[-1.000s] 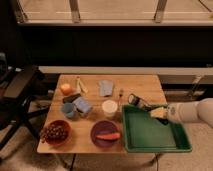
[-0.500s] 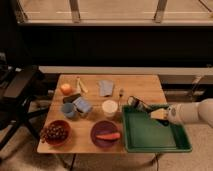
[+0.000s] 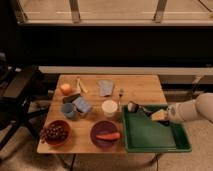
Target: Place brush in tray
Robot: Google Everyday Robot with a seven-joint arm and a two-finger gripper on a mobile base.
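The green tray (image 3: 156, 135) sits at the table's right front corner. The slim black brush (image 3: 139, 108) lies slanted over the tray's far left corner, with its blocky head to the left near the rim and its handle running right into my gripper. My gripper (image 3: 158, 115) reaches in from the right over the tray's far edge and is shut on the handle's end. The pale arm (image 3: 192, 111) extends off to the right.
On the wooden table (image 3: 140, 87): a white cup (image 3: 109, 107) just left of the tray, a silver fork (image 3: 120, 94), a purple plate (image 3: 95, 137) with a carrot, a red bowl of grapes (image 3: 54, 132), a blue cup (image 3: 69, 110), a dark block (image 3: 71, 98), an orange (image 3: 65, 89), a banana (image 3: 81, 85). A black chair (image 3: 20, 90) stands to the left.
The gripper and brush have sunk slightly toward the tray's far left corner; nothing else has moved.
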